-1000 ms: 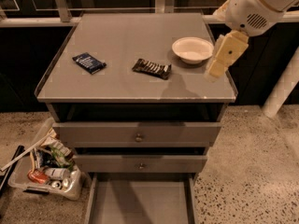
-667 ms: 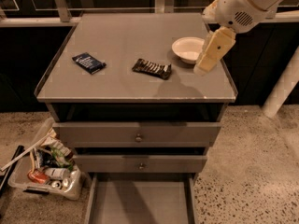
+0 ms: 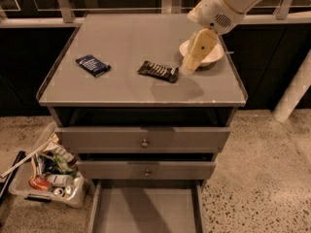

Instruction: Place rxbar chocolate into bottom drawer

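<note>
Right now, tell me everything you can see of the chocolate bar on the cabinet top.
The rxbar chocolate is a slim bar in a glossy dark wrapper with pale lettering. It lies flat on the grey cabinet top, near the middle, slightly slanted, with nothing else touching it. The gripper hangs close beside it, toward the white bowl, not touching it.

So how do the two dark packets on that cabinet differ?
The slim dark brown snack bar is longer and narrower than the flat dark blue packet. The bar lies mid-top, beside the claw hovering by the white bowl; the blue packet lies far from it. Both lie flat, untouched.
</note>
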Available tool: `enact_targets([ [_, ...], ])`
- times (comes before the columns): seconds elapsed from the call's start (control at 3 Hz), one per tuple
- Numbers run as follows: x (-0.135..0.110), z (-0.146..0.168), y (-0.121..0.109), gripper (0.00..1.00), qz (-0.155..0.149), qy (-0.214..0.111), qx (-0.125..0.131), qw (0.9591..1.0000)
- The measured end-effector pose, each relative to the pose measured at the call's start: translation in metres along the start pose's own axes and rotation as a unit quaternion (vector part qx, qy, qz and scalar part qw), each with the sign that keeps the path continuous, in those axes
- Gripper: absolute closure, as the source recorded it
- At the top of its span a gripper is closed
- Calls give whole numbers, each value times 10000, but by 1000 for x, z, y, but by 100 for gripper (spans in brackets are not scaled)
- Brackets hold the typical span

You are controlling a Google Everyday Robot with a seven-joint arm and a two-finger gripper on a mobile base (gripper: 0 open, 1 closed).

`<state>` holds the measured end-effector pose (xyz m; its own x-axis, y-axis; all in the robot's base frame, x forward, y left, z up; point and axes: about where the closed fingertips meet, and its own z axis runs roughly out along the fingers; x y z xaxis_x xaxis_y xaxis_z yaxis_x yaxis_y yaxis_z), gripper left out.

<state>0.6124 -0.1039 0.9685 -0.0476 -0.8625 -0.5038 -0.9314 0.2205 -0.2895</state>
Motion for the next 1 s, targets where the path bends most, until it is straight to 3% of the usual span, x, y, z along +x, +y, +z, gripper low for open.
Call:
enact_targets([
  [1.0, 8, 84, -15, 0, 189, 151, -579, 9980],
])
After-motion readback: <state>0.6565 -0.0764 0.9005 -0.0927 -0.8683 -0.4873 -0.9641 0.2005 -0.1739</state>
